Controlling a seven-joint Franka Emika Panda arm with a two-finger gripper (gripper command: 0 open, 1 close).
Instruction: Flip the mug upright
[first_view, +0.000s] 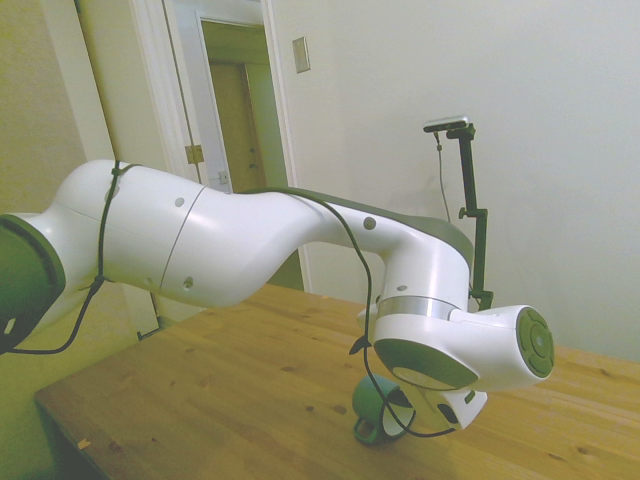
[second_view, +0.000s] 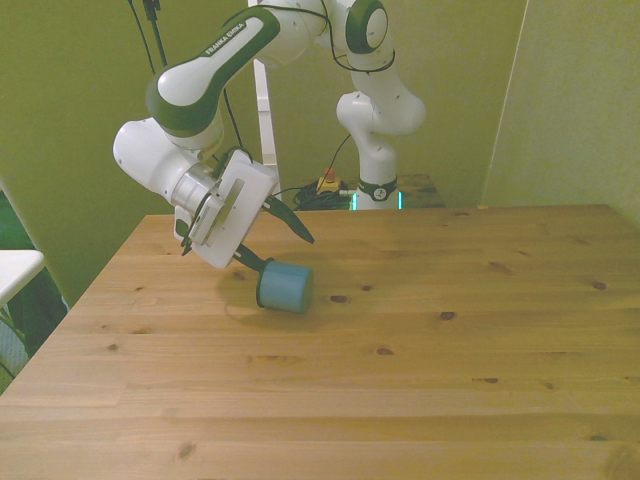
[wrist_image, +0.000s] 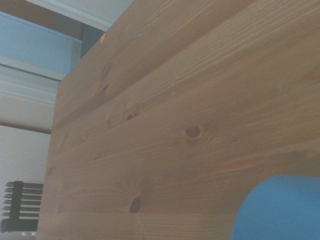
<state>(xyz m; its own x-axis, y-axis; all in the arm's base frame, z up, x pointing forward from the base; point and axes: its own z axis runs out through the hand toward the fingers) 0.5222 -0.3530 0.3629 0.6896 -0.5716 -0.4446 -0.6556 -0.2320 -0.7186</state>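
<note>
The mug (second_view: 285, 287) is small and blue-green and lies on its side on the wooden table (second_view: 420, 370), left of the middle in the front view. In the side view the mug (first_view: 372, 402) shows part of its white inside turned toward the wrist, mostly hidden behind the arm and a cable. My gripper (second_view: 281, 251) is tilted down just above and behind the mug, open. Its lower finger (second_view: 250, 263) reaches the mug's rim and its upper finger (second_view: 295, 229) stands clear above the mug. In the wrist view a blue corner of the mug (wrist_image: 280, 210) shows.
The table's edge on the front view's left (second_view: 90, 290) runs close to the arm. A small box with a red button (second_view: 327, 184) and cables sit behind the far edge by the robot's base. A doorway (first_view: 240, 110) stands beyond the table in the side view.
</note>
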